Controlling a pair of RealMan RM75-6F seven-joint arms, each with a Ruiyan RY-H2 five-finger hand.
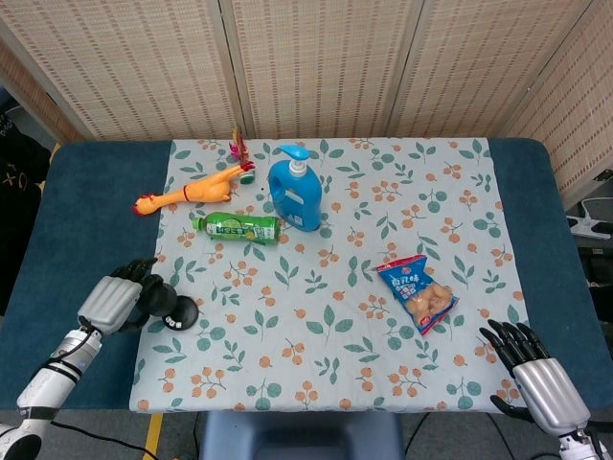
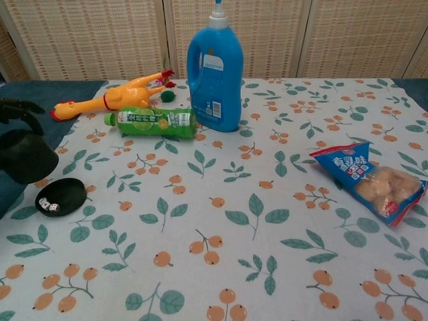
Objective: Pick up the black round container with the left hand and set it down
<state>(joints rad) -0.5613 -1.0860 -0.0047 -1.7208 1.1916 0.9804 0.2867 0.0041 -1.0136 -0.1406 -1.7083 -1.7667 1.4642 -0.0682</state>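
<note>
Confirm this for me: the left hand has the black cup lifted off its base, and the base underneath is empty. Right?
Not quite. The left hand does hold the black cup above its base, but the base isn't empty: the chest view shows small white dice on it.

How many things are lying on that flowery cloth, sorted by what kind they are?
Bottles: 2, a blue pump bottle and a green drink bottle
Toys: 2, a rubber chicken and a small green-and-pink thing by its feet
Snack bags: 1
Black round containers: 1, its cup lifted by the left hand off its base holding dice
Total: 6
</note>
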